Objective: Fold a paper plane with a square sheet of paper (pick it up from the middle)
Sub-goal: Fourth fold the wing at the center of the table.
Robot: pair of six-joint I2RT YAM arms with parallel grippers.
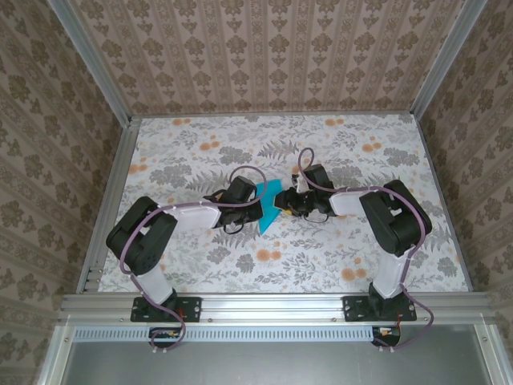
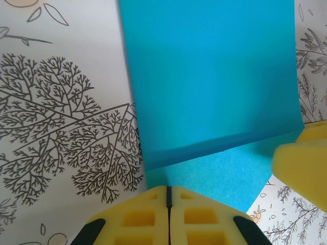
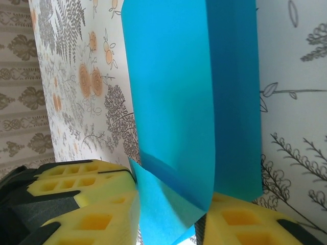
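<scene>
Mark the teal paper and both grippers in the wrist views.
square sheet of paper (image 2: pixel 209 76): left wrist view, on its upper layer.
left gripper (image 2: pixel 168 190): left wrist view, where its shut fingertips meet.
right gripper (image 3: pixel 171 189): right wrist view, midway between its fingertips.

Boxed in on three sides by walls (image 1: pixel 272 56) papered in beige-brown damask stripes, with bare aluminium posts (image 1: pixel 88 60) running up the two far corners. Below, a tabletop (image 1: pixel 200 265) in white print with grey ferns, bare grey trees and orange blossoms, edged in front by an aluminium rail (image 1: pixel 272 303) and a grey panel (image 1: pixel 264 361). Lit evenly, soft, without hard shadows.
</scene>
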